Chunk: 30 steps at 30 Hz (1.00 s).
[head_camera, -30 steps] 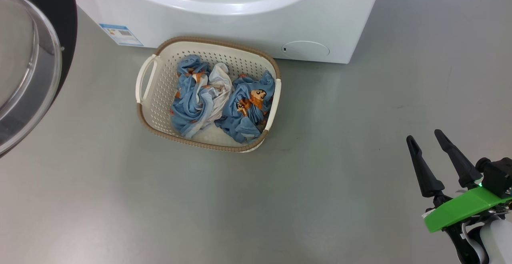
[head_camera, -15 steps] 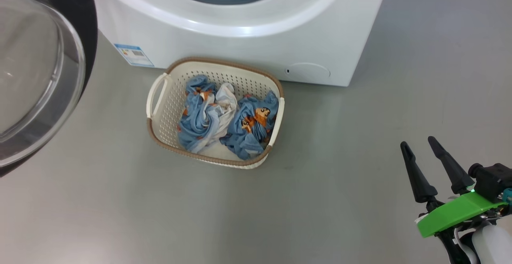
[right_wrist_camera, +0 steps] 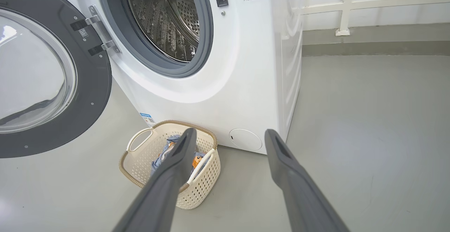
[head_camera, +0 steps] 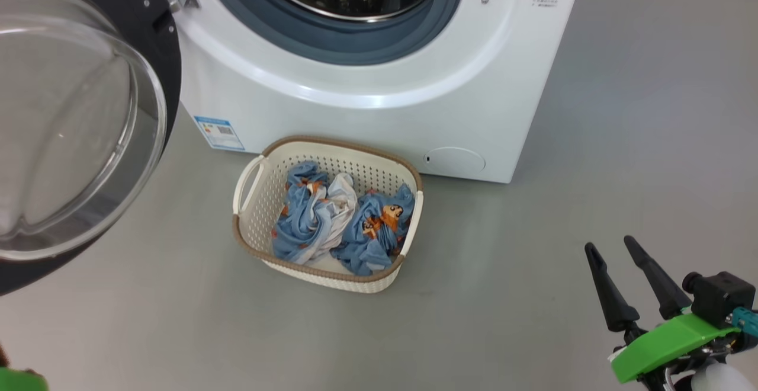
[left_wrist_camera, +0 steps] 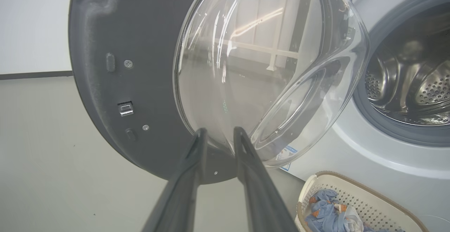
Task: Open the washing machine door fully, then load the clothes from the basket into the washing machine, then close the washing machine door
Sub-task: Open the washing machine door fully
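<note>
Left pincer (left_wrist_camera: 219,133): I see the fingers slightly parted with nothing between them, tips up at the lower rim of the door (left_wrist_camera: 105,66), which is swung open just ahead. Contact I cannot tell. Right pincer (head_camera: 610,245): spread wide and empty, high over the floor (head_camera: 503,308), aimed at the washer (head_camera: 379,124). The basket (head_camera: 370,169) is ahead-left of it, clothes (head_camera: 314,225) inside.

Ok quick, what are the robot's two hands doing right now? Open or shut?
Left gripper: a little open, holding nothing.
Right gripper: wide open, holding nothing.
</note>
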Tool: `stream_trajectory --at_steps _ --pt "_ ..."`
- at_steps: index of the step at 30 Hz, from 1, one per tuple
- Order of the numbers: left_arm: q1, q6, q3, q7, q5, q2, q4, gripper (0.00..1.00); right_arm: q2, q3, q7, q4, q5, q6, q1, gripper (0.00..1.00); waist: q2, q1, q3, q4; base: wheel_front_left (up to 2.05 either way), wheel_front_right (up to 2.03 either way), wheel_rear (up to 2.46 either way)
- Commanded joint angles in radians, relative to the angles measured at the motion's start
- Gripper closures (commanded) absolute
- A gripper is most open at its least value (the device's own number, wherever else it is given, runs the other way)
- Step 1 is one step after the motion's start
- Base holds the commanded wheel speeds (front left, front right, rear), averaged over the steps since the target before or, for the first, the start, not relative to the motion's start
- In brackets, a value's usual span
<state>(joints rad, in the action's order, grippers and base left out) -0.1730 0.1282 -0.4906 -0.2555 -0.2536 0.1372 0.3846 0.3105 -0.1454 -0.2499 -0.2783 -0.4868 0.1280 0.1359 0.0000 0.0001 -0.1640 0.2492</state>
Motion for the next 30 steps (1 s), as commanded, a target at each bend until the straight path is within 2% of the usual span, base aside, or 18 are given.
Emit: stream_trajectory --at_steps 1,5,14,19,30 --pt "0.022 0.002 0.001 -0.006 -0.017 0.045 -0.049 0.52 0.007 -0.018 -0.012 0.020 -0.005 0.003 -0.024 0.00 0.0000 -0.0001 0.028 -0.010 0.00 0.00 0.00" --pt "0.089 0.002 0.102 -0.006 -0.041 0.049 -0.116 0.00 0.001 -0.010 -0.012 0.022 -0.006 0.003 -0.035 0.00 0.0000 -0.0001 0.042 -0.033 0.00 0.00 0.00" --pt "0.140 0.002 0.223 -0.006 -0.069 0.015 -0.211 0.00 -0.014 0.014 -0.012 0.027 -0.006 0.003 -0.060 0.00 0.0000 -0.0001 0.053 -0.108 0.00 0.00 0.00" --pt "0.148 0.002 0.291 -0.006 -0.072 0.024 -0.224 0.00 -0.019 0.023 -0.012 0.030 -0.004 0.003 -0.062 0.00 0.0000 -0.0001 0.054 -0.158 0.00 0.00 0.00" --pt "0.148 0.002 0.371 -0.006 -0.095 0.044 -0.217 0.00 -0.025 0.042 -0.012 0.034 0.000 0.003 -0.062 0.00 0.0000 -0.0001 0.056 -0.256 0.00 0.00 0.00"
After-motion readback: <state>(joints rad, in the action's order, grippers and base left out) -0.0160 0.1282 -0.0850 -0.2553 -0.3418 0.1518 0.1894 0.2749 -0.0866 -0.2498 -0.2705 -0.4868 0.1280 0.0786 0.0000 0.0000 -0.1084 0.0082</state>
